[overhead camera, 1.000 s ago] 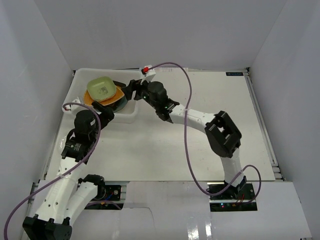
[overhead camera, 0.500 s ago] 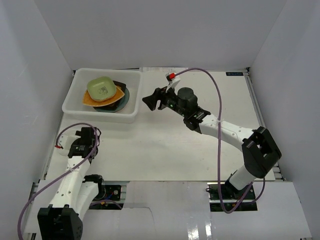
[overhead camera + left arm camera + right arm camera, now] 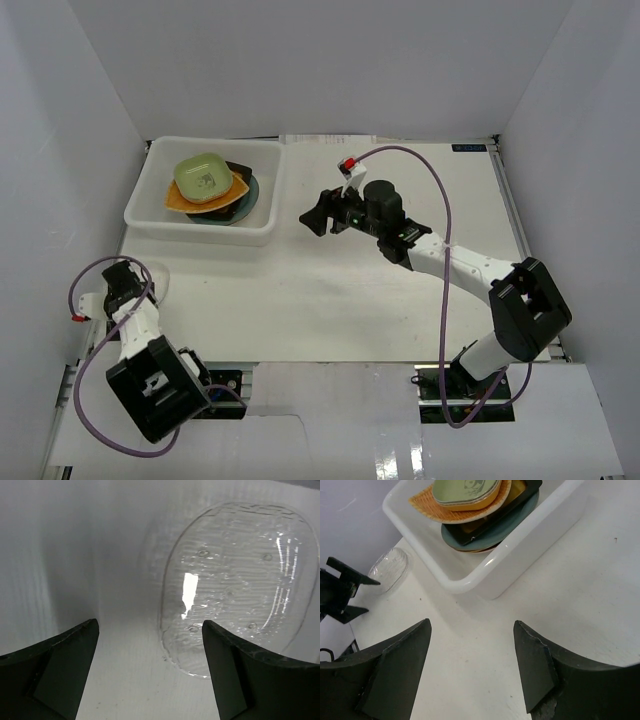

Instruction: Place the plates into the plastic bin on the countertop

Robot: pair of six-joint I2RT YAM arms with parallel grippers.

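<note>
Plastic bin (image 3: 200, 233): sitting at the far left of the tabletop (image 3: 330, 300), holding the stack of plates (image 3: 208, 190). A green rounded-square plate (image 3: 205, 176) is topping an orange fan-shaped one, with dark and blue plates underneath.
Clear glass dish (image 3: 235, 585): lying flat on the tabletop outside the bin, near the left edge. It is probably the one piece waiting to go in.
Left claw (image 3: 150, 630): standing wide apart and gripping nothing, facing the dish just ahead, likely lining up on its rim.
Right claw (image 3: 472, 627): hanging apart and empty near the bin's right end, apparently leaving room for the left arm.
</note>
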